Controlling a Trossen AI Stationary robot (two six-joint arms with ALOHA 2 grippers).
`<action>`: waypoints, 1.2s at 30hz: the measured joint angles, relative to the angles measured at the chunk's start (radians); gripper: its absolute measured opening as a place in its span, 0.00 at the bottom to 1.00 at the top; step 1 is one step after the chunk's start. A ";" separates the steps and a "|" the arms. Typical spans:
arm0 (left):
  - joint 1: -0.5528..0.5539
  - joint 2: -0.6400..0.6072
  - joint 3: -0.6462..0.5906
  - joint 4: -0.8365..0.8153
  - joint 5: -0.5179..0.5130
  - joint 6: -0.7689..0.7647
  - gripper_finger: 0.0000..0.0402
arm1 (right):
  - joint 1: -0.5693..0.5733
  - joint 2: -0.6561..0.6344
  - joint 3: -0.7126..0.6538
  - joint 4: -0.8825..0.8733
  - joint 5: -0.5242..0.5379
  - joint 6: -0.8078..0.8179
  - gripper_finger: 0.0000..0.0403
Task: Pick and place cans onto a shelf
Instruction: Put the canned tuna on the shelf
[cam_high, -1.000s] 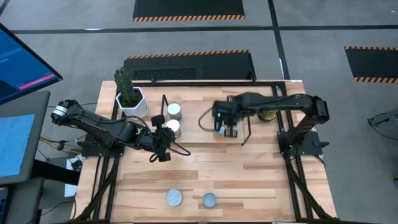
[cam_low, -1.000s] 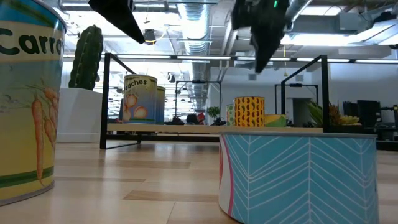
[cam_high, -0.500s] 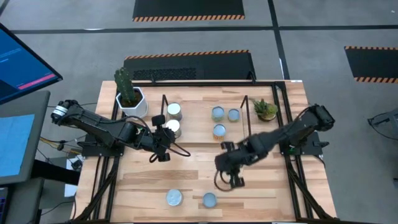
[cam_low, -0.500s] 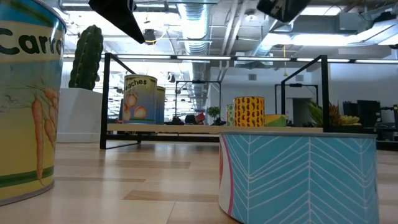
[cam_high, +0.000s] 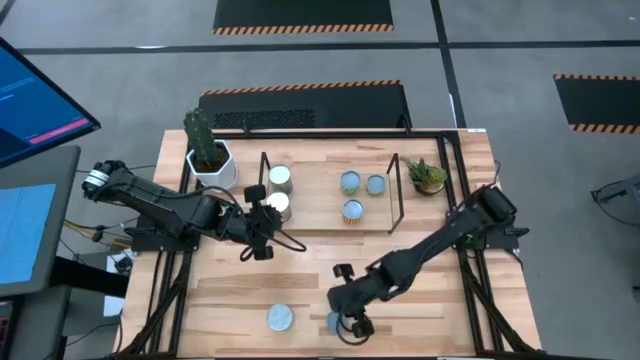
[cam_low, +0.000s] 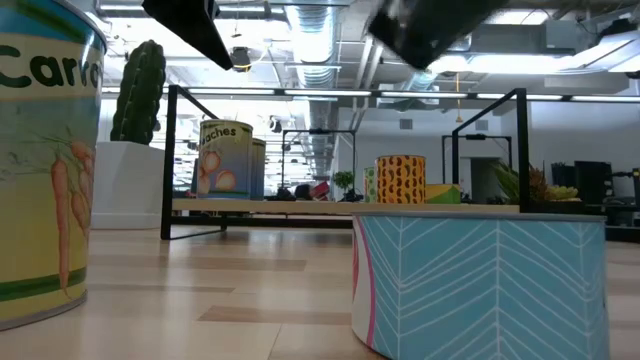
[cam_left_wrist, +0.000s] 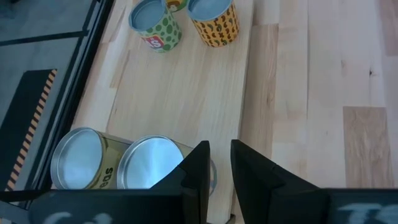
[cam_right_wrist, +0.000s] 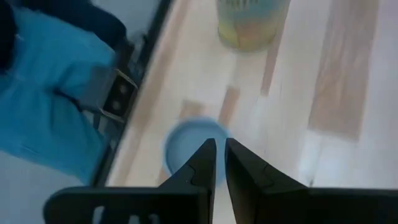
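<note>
Pincer (cam_high: 347, 326) above table-edge can (cam_high: 334, 321)

Carrot can (cam_low: 40, 170) showed orange carrots, green band. Near can (cam_low: 480, 280): teal chevron lines. Shelf cans: yellow black-spotted (cam_left_wrist: 214, 18), green-dotted (cam_left_wrist: 155, 28). Cactus pot (cam_high: 213, 163) white.

The wooden desk (cam_high: 420, 275) is carrying the black shelf (cam_high: 397, 190), holding five cans (cam_high: 351, 182), while two more cans (cam_high: 280, 318) are sitting near its front edge far from a potted cactus (cam_high: 205, 150) and a small plant (cam_high: 427, 176).
</note>
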 joint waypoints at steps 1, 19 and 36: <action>0.000 0.000 0.000 0.000 0.003 0.000 0.13 | 0.000 0.013 -0.001 -0.004 -0.009 0.017 0.15; 0.000 0.000 0.000 -0.001 0.006 -0.006 0.13 | 0.133 0.100 0.002 0.216 -0.087 0.048 0.15; -0.083 0.000 0.058 0.009 0.150 0.059 0.13 | 0.116 0.096 0.005 0.160 -0.103 0.029 0.48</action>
